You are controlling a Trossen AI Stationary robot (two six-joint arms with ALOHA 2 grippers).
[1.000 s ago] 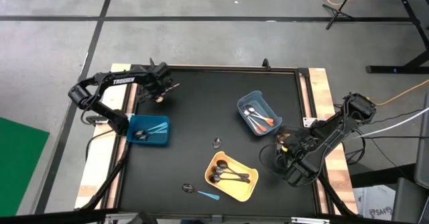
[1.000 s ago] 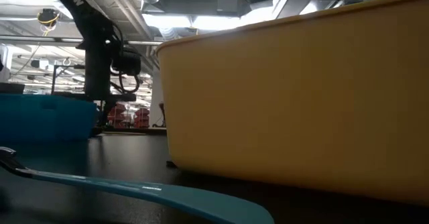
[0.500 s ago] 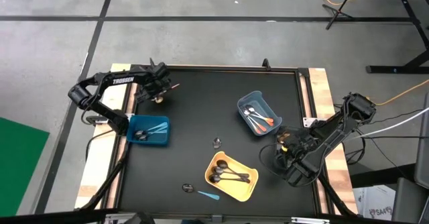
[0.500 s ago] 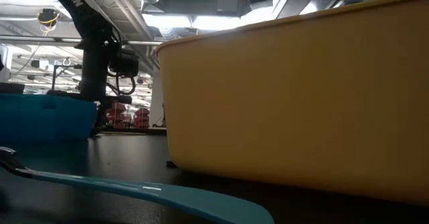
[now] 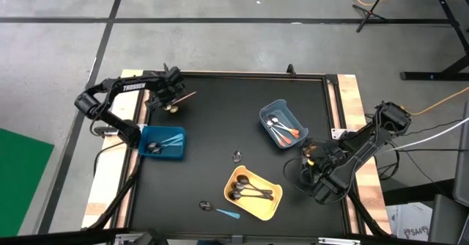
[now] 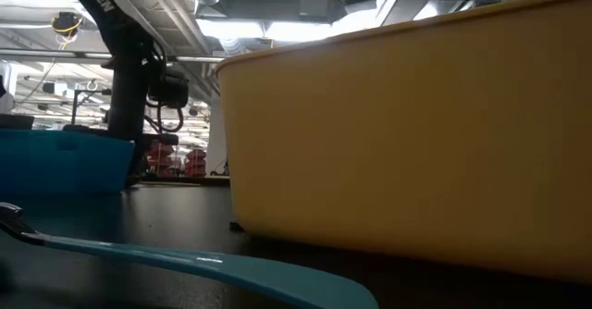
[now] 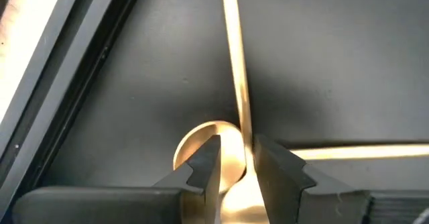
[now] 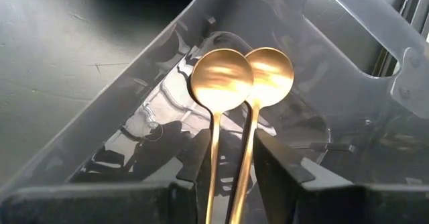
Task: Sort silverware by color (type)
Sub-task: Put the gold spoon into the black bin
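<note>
At the table's far left my left gripper (image 5: 173, 100) (image 7: 236, 143) points down, open over a gold spoon (image 5: 187, 96) whose handle sticks out toward the right. A second gold spoon (image 7: 196, 145) lies on the table under it. At the right my right gripper (image 5: 314, 161) (image 8: 231, 138) is open above two gold spoons (image 8: 221, 76), bowls down, inside a clear dark bin (image 8: 134, 117). Black spoons (image 5: 249, 194) lie in the yellow bin (image 5: 265, 210). Orange-handled ones (image 5: 282, 130) lie in the grey-blue bin (image 5: 272, 107). A light-blue one (image 5: 172, 139) lies in the blue bin (image 5: 179, 155). My left gripper has its two fingers apart over the gold spoon's handle (image 7: 242, 127), just beyond the bowl, from above and across it. The handle runs out about level; whether the spoon is clear of the table I cannot tell. My right gripper has both gold handles (image 8: 214, 158) side by side below its two open fingers, coming steeply from above. The spoons point away along the fingers, bowls lowest. Whether the bowls touch the bin floor I cannot tell.
A light-blue spoon (image 5: 229, 213) (image 6: 203, 263) lies on the table by the yellow bin's near left corner. One small dark piece lies on the mat. Wooden rails (image 5: 350, 98) border the black mat left and right.
My left gripper has swung a little toward the table's left edge and rolled slightly, open. More of the gold spoon's handle now shows to the right. The spoon under it stays put.
</note>
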